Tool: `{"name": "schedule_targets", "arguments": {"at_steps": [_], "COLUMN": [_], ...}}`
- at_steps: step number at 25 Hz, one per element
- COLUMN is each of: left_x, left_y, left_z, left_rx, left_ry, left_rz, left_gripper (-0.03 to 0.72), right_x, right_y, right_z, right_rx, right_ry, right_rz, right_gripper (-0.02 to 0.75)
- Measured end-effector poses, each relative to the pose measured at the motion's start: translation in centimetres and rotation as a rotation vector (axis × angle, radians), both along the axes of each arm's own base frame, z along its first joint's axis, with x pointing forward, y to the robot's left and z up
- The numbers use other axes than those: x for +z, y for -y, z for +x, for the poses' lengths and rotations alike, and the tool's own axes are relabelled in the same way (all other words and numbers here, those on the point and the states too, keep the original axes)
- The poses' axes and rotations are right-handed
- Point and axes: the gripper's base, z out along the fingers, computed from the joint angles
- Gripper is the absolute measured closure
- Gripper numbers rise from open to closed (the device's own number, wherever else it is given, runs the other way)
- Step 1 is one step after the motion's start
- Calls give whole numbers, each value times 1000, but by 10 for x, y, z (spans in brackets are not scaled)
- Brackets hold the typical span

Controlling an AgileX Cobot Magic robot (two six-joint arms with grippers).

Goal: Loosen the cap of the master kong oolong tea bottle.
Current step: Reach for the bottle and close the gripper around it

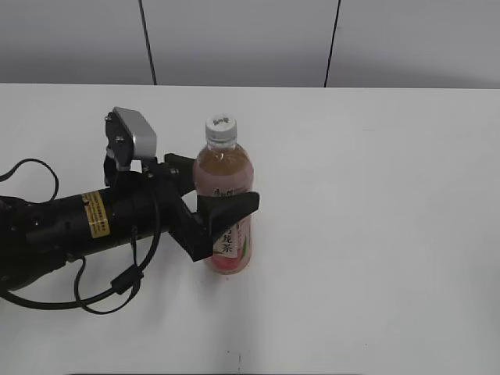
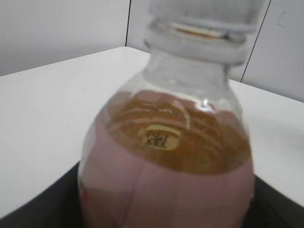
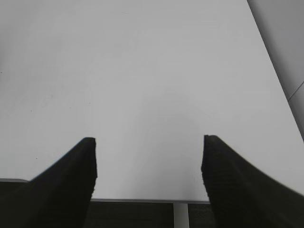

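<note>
The master kong oolong tea bottle (image 1: 225, 166) stands upright on the white table (image 1: 375, 219), with pale amber tea and a pink-and-white label. Its white cap (image 1: 221, 127) sits on top. My left gripper (image 1: 219, 186) reaches in from the left and is closing around the bottle's middle, one finger behind it and one in front. In the left wrist view the bottle (image 2: 166, 180) fills the frame, and the cap (image 2: 204, 9) is blurred at the top edge. My right gripper (image 3: 148, 156) is open and empty over bare table; it does not show in the exterior view.
The left arm and its cables (image 1: 94, 289) lie across the table's left front. A grey wall with dark seams (image 1: 148, 47) runs behind the far edge. The right wrist view shows the table's near edge (image 3: 142, 200) just under the fingers.
</note>
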Motion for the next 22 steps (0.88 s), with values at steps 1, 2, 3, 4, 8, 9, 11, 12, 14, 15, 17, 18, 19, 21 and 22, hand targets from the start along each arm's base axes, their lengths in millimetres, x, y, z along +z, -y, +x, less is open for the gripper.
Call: {"name": "schedule_targets", "arguments": {"at_steps": [1,2,3,4,8,9,11,12,14,15,17,18,19,21,22], "left_x": [0,0,0,0,0,0,0,0,0,0,0,0,0,0,0], "left_y": [0,0,0,0,0,0,0,0,0,0,0,0,0,0,0], "left_z": [0,0,0,0,0,0,0,0,0,0,0,0,0,0,0], "left_rx": [0,0,-1,-1,-2,-2,-2,-2,-2,-2,-2,-1,-1,0,0], "left_ry": [0,3,4,4,6,6,6,6,6,6,6,6,6,6,6], "left_rz": [0,1,2,2,3,3,3,3,3,3,3,3,3,3,3], "left_gripper": [214,228,232,232,232,232,232,232,232,232,232,232,232,232,232], "right_x": [0,0,0,0,0,0,0,0,0,0,0,0,0,0,0], "right_y": [0,0,0,0,0,0,0,0,0,0,0,0,0,0,0], "right_z": [0,0,0,0,0,0,0,0,0,0,0,0,0,0,0], "right_rx": [0,0,0,0,0,0,0,0,0,0,0,0,0,0,0], "right_ry": [0,0,0,0,0,0,0,0,0,0,0,0,0,0,0], "right_rz": [0,0,0,0,0,0,0,0,0,0,0,0,0,0,0], "right_gripper": [213,213,213,213,213,213,213,213,213,213,213,213,213,213,213]}}
